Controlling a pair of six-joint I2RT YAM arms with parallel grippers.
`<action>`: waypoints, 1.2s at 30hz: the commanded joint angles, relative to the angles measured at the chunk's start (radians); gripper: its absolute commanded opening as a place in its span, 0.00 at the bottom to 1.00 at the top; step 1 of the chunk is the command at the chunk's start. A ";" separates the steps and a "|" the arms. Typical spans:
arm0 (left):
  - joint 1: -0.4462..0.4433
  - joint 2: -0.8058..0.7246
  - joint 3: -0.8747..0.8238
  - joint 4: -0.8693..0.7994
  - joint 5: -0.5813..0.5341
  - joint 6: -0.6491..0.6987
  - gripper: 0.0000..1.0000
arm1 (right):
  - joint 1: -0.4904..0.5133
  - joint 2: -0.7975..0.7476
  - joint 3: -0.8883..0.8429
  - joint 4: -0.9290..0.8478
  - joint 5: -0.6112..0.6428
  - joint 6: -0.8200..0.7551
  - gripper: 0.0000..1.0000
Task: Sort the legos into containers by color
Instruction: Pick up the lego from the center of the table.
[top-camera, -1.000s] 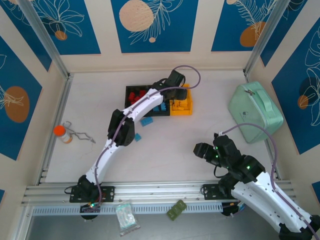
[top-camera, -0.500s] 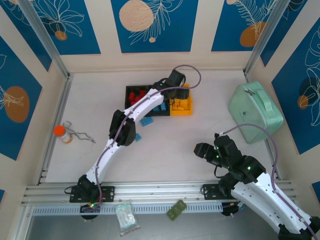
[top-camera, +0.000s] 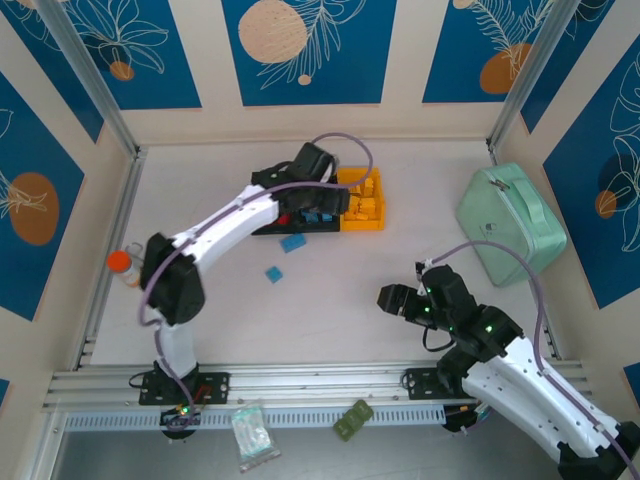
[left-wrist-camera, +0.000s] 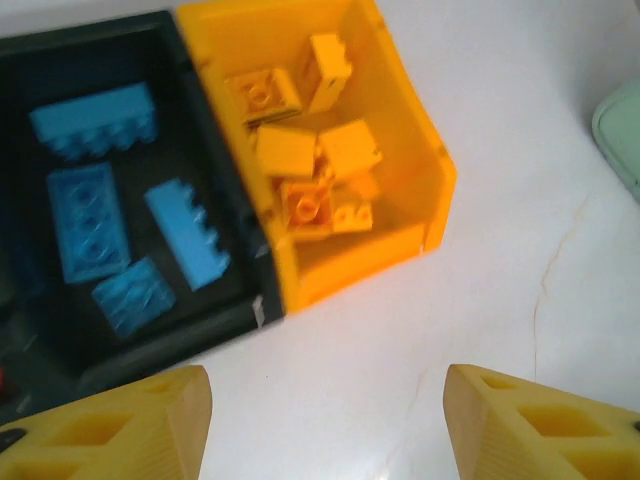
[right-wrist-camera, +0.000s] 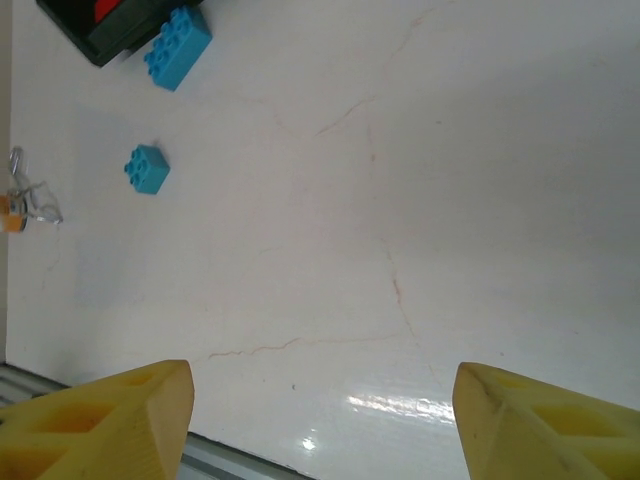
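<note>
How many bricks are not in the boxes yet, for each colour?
Blue bricks: 2
Red: 0
Yellow-orange: 0
Total: 2 lying out on the table

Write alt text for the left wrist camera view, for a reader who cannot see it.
A yellow-orange bin holding yellow-orange legos sits joined to a black bin holding four blue legos, seen from above on a white table. The left gripper is open over the table beside them, with nothing between its yellow fingertips.
</note>
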 joint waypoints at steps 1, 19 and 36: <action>-0.005 -0.126 -0.191 0.004 -0.056 -0.038 0.63 | 0.031 0.029 0.032 0.089 -0.052 -0.071 0.70; 0.013 -0.438 -0.774 0.061 -0.216 -0.454 0.84 | 0.375 0.396 0.177 0.369 0.171 -0.252 0.76; 0.020 -0.188 -0.726 0.148 -0.327 -0.591 0.78 | 0.390 0.322 0.116 0.354 0.220 -0.200 0.75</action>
